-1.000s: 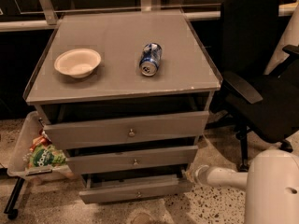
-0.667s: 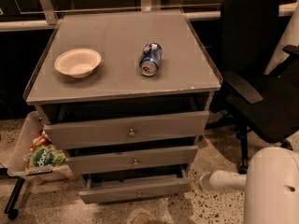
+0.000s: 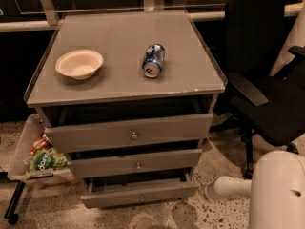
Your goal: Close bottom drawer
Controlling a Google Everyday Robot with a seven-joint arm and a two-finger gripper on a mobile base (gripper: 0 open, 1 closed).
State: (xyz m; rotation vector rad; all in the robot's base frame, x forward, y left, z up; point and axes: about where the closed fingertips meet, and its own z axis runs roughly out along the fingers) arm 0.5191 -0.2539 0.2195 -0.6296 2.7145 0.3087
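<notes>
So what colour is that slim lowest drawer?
Grey wooden bottom drawer, camera view; gripper beside its right end.

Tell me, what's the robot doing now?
Hand low by bottom drawer, at its right front corner. Drawer open, sticking out. Black chair off right, not blocking.

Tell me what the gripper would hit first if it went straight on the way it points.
The gripper, low on the right, points mostly down by the bottom drawer, which stands pulled out. What it would meet first can't be told for sure, as depth is unclear.
</notes>
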